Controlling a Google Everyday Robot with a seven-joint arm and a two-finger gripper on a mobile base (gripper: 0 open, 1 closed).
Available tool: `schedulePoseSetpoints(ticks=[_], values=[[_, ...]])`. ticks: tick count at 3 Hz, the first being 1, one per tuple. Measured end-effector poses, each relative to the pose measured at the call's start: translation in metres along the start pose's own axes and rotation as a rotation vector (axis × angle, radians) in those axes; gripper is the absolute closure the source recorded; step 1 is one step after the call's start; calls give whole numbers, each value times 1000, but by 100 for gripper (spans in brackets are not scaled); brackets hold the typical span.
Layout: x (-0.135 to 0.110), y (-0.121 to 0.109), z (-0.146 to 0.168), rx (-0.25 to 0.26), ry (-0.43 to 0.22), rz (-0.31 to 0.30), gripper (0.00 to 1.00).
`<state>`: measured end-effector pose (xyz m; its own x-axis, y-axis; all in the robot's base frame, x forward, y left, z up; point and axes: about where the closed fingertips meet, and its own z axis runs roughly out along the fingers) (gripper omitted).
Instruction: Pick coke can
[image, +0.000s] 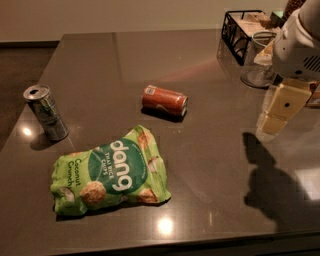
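Observation:
The coke can (164, 101) lies on its side near the middle of the dark table (200, 165), a red-orange cylinder with silver ends and a small white patch at its left end. My gripper (279, 111) hangs above the table at the right edge of the view, well to the right of the can and apart from it. It holds nothing that I can see. Its shadow falls on the table below it.
A slim silver-and-green can (46, 112) stands upright at the left. A green "dang" snack bag (107, 172) lies in front of the coke can. A black wire basket (245, 27) and a clear glass (260, 60) stand at the back right.

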<state>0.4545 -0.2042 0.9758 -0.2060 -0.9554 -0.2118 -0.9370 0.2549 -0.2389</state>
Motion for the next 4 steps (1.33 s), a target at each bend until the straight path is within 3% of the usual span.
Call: schedulePoseSetpoints(ticks=[2, 4], values=[[-55, -41, 40, -66, -86, -21, 0], [-111, -69, 109, -155, -107, 21, 0]])
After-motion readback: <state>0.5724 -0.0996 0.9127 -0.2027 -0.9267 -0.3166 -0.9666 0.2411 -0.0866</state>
